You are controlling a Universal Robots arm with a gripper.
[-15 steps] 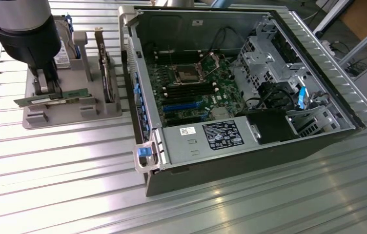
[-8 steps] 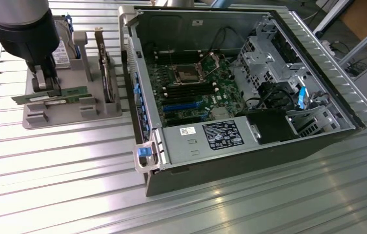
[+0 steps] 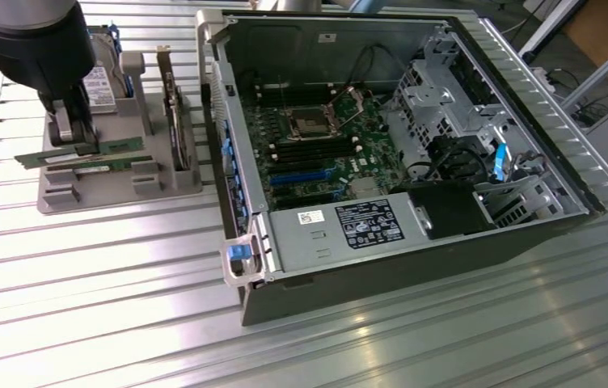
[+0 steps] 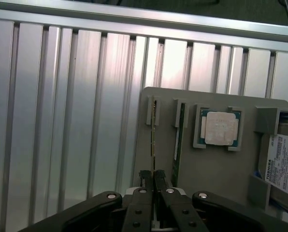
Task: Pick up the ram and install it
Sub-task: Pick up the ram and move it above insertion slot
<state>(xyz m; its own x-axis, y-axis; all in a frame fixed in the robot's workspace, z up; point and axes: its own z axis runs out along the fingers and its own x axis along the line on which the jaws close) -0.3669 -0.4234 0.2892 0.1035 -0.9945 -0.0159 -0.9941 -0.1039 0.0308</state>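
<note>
gripper (image 3: pixel 78 145) in the exterior view stands low over a grey tray (image 3: pixel 99 194) on the ribbed metal table (image 3: pixel 120 267), at the exterior view's left. its fingers reach down onto the ram (image 3: pixel 36 158), a thin green stick held on edge above the tray's slots. a second green stick (image 3: pixel 110 166) lies just beside it, nearer the tray's front edge, and a card with a metal bracket (image 3: pixel 180 121) stands upright at the tray's side. an open computer case (image 3: pixel 390 279) sits at the exterior view's right, well apart from the gripper, its motherboard (image 3: pixel 315 145) exposed.

in the wrist view the gripper (image 4: pixel 153 176) has its two fingers drawn almost together, pinching the ram (image 4: pixel 153 140) by its thin upper edge. the ram is held up above the tray (image 4: pixel 216 169). the second stick (image 4: pixel 179 140) runs parallel, close by. a square silver processor (image 4: pixel 220 128) rests in its own pocket, and a labelled hard drive (image 4: pixel 284 164) lies at the tray's far side.
</note>
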